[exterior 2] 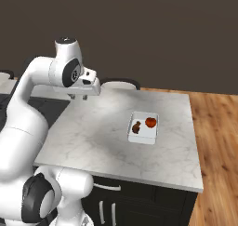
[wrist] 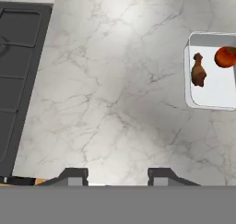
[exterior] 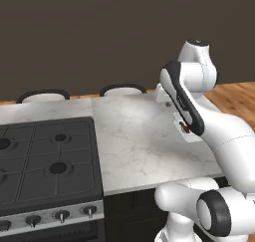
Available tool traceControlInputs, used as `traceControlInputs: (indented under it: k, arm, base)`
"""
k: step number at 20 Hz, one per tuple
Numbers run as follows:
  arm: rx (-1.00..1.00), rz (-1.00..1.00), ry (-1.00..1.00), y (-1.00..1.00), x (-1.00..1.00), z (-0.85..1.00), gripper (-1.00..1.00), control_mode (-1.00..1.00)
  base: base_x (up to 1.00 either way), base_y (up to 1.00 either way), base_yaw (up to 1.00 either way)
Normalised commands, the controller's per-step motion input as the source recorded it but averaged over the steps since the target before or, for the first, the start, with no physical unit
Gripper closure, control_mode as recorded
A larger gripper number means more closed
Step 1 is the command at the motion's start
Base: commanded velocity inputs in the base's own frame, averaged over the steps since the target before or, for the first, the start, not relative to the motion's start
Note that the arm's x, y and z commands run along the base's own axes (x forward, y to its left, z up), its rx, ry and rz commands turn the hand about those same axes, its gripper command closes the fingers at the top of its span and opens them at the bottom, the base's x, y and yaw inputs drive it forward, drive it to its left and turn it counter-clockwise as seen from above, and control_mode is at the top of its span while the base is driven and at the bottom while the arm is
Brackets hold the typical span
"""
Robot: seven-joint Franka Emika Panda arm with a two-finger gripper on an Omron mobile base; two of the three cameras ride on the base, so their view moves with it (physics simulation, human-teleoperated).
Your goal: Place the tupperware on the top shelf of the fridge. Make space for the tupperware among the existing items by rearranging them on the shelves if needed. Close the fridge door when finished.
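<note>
tupperware (exterior 2: 143,127) | lies flat on the marble counter (exterior 2: 102,132), toward its right side, long way running near to far | gripper (exterior 2: 78,97) | hangs above counter, well left of the tub, jaws apart, holding nothing

- The tupperware (exterior 2: 143,127) sits on the tabletop (exterior 2: 93,136), toward its right side in the right base view, well in from the edges.
- Two pieces of food lie inside the tupperware: a lump (exterior 2: 136,127) on the left and a round fruit (exterior 2: 150,122) on the right, just apart from each other.
- The stove (exterior: 45,161) lies left of the tabletop, touching its left edge.
- Two chair backs (exterior: 43,95) stand behind the tabletop's far edge.
- The gripper (exterior 2: 79,97) hangs above the tabletop's far left part, well apart from the tupperware.
- The wooden floor (exterior 2: 218,141) lies right of the tabletop.
</note>
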Motion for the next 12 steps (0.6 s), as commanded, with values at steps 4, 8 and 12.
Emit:
traceControlInputs:
  k: [4,8,12]
  arm:
    - [0.0,-0.01,0.0,-0.21,0.0,-0.27,-1.0,-1.0]
    - [0.04,-0.11,0.0,-0.89,0.0,-0.56,-1.0,-1.0]
    - [0.05,-0.07,0.04,-0.99,0.07,-0.57,-1.0,-1.0]
  base:
    - [0.0,0.0,0.0]
    - [0.0,0.0,0.0]
    - [0.0,0.0,0.0]
